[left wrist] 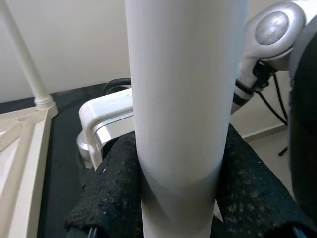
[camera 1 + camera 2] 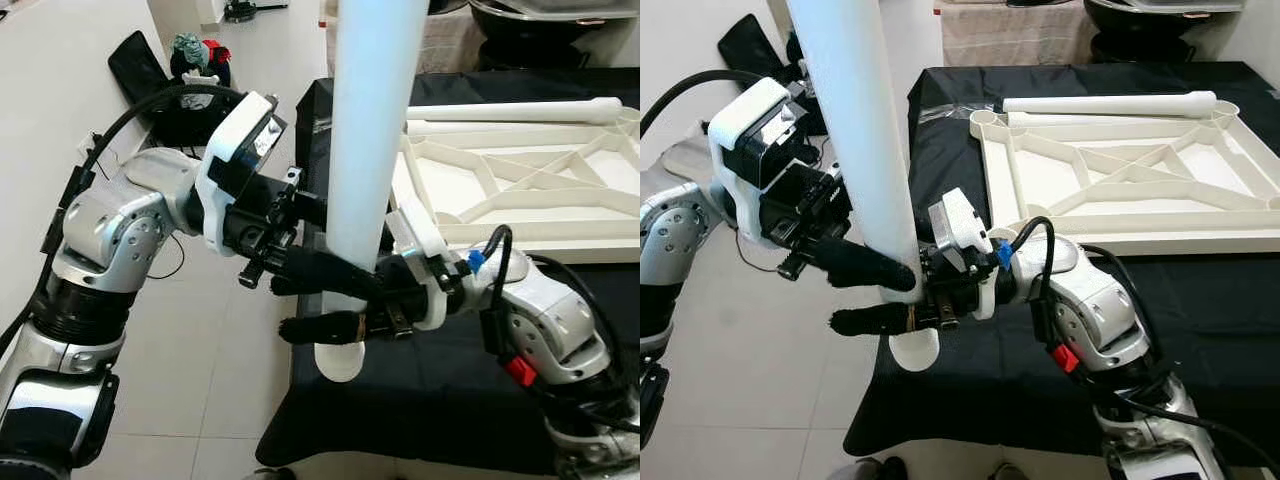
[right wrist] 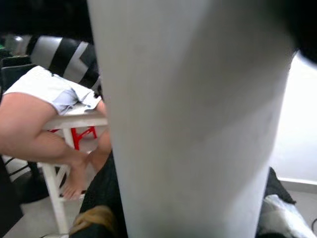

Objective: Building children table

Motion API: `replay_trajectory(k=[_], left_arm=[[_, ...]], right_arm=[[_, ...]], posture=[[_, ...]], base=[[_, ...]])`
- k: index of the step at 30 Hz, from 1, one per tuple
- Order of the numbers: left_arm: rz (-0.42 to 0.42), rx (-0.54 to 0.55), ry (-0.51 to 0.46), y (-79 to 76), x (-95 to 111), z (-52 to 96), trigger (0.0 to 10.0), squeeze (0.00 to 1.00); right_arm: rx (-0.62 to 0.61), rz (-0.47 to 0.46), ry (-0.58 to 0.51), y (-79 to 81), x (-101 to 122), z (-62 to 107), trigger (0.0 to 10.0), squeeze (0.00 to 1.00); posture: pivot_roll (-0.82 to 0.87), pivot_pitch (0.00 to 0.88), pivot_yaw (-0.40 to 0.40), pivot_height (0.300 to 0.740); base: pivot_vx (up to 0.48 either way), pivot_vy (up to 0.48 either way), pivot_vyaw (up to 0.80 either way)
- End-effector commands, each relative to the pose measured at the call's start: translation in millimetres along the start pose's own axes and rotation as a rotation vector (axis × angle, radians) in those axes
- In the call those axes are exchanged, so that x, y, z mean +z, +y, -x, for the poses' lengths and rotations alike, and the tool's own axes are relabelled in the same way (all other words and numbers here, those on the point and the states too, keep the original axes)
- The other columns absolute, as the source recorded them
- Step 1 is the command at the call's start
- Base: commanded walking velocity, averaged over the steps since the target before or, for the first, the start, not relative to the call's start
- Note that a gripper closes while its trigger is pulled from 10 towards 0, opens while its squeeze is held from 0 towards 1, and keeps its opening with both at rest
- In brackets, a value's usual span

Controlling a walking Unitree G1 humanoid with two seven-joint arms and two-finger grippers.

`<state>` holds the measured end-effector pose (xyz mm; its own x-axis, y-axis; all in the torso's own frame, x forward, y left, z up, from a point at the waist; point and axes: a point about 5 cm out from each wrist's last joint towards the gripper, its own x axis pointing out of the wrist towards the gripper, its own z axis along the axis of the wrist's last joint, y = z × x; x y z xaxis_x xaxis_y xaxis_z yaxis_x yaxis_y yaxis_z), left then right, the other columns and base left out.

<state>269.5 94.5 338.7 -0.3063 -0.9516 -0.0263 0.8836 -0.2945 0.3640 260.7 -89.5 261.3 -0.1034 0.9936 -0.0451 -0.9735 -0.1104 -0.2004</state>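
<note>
- White plastic parts are seen laid out for a children's table, and the build is judged to be at an early stage: only one leg is seen fitted to the tabletop so far.
- At about nine o'clock in the left eye view, the left gripper (image 2: 275, 262) is reached in from the robot's left and is closed on the white table leg (image 2: 372, 150); one black finger is pressed across the tube's front near its lower end.
- At the centre, the table leg is held roughly upright near the left edge of the black-covered table (image 2: 440, 390), its rounded lower end hanging just inside that edge above the cloth.
- Just right of centre, the right gripper (image 2: 330, 327) is brought in from about four o'clock with the forearm bent low over the cloth; its fingers are clamped on the same leg, below the left gripper's hold.
- Towards two o'clock, the upturned tabletop (image 2: 520, 190) lies on the cloth with its ribbed underside facing up, well apart from the held leg.
- At about one o'clock, a second leg (image 2: 510, 110) lies flat along the tabletop's far edge.
- Seating the held leg in a corner socket is judged to be what remains, then the others.
- In the right wrist view, a seated person's bare leg (image 3: 44, 134) is visible beyond the tube.
</note>
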Motion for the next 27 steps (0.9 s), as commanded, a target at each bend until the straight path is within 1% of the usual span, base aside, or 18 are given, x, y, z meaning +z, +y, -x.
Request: replay_trajectory(k=[1,2,3,4,5,8,11,12,18,19,20,21,22,23,24,25,26,27], left_arm=[[-0.072,0.036,-0.026,1.5,15,2.3,3.4,0.0],[-0.063,0.065,-0.047,3.5,16,2.5,10.0,1.0],[-0.049,0.146,-0.115,8.6,25,8.0,10.0,1.0],[-0.049,0.146,-0.115,8.6,25,8.0,10.0,1.0],[-0.056,0.219,-0.156,12.2,33,19.1,10.0,1.0],[-0.077,0.317,-0.202,13.4,46,38.7,10.0,1.0],[-0.073,0.392,-0.265,6.5,57,59.4,10.0,1.0],[-0.08,0.444,-0.275,-0.9,62,71.2,10.0,1.0],[-0.083,0.533,-0.262,-12.3,62,84.3,10.0,1.0],[-0.076,0.597,-0.236,-17.5,56,89.1,10.0,1.0],[-0.036,0.705,-0.187,-22.9,35,91.8,10.0,1.0],[-0.006,0.778,-0.154,-27.3,20,93.0,10.0,1.0],[0.058,0.817,-0.13,-35.5,-2,87.4,10.0,1.0],[0.058,0.817,-0.13,-35.5,-2,87.4,10.0,1.0],[0.101,0.829,-0.122,-41.4,-15,82.4,10.0,1.0],[0.166,0.829,-0.081,-52.4,-40,69.5,10.0,1.0],[0.166,0.829,-0.081,-52.4,-40,69.5,10.0,1.0],[0.274,0.816,-0.011,-75.0,-77,44.8,10.0,0.0]], right_arm=[[-0.033,-0.055,0.038,-1.2,-14,-3.2,0.0,0.0],[-0.081,-0.048,0.041,-5.7,-14,-2.0,0.0,0.0],[-0.209,-0.037,0.047,-17.0,-14,4.2,0.0,0.0],[-0.209,-0.037,0.047,-17.0,-14,4.2,0.0,0.0],[-0.306,-0.03,0.058,-24.9,-16,11.0,0.0,0.0],[-0.423,-0.019,0.074,-33.5,-17,21.9,0.0,0.0],[-0.518,-0.011,0.087,-39.6,-18,34.9,0.0,0.0],[-0.565,-0.002,0.096,-42.1,-18,43.3,0.0,0.0],[-0.668,0.009,0.055,-50.4,-12,55.2,0.0,0.0],[-0.729,0.017,0.031,-56.5,-9,60.6,0.0,0.0],[-0.796,0.013,-0.025,-64.7,-2,66.8,1.4,0.0],[-0.837,0.007,-0.062,-70.1,2,70.1,1.4,0.0],[-0.848,0.01,-0.115,-73.3,8,71.8,10.0,0.0],[-0.848,0.01,-0.115,-73.3,8,71.8,10.0,0.0],[-0.846,0.014,-0.147,-74.4,11,72.2,10.0,0.0],[-0.823,0.02,-0.174,-75.5,15,71.7,10.0,0.0],[-0.823,0.02,-0.174,-75.5,15,71.7,10.0,0.0],[-0.794,0.034,-0.19,-79.2,18,70.8,10.0,0.0]], posture=[[-0.01,0.168,0.033,0.74],[-0.01,0.167,0.033,0.74],[-0.01,0.168,0.03,0.74],[-0.01,0.168,0.03,0.74],[-0.01,0.167,0.031,0.74],[-0.01,0.17,0.032,0.74],[-0.01,0.174,0.029,0.74],[0.0,0.18,0.025,0.74],[0.0,0.183,0.022,0.74],[0.02,0.192,0.019,0.74],[0.02,0.199,0.018,0.74],[0.02,0.199,0.018,0.74],[0.03,0.207,0.021,0.74],[0.03,0.207,0.021,0.74],[0.03,0.207,0.021,0.74],[0.03,0.217,0.02,0.74],[0.03,0.217,0.02,0.74],[0.03,0.228,0.018,0.74]], base=[[0.0,0.0,0.0],[0.0,0.0,0.0],[0.0,0.0,0.0],[0.0,0.0,0.0],[0.0,0.0,0.0],[0.0,0.0,0.0],[0.0,0.0,0.0],[0.0,0.0,0.0],[0.0,0.0,0.0],[0.0,0.0,0.0],[0.0,0.0,0.0],[0.0,0.0,0.0],[0.0,0.0,0.0],[0.0,0.0,0.0],[0.0,0.0,0.0],[0.0,0.0,0.0],[0.0,0.0,0.0],[0.0,0.0,0.0]])
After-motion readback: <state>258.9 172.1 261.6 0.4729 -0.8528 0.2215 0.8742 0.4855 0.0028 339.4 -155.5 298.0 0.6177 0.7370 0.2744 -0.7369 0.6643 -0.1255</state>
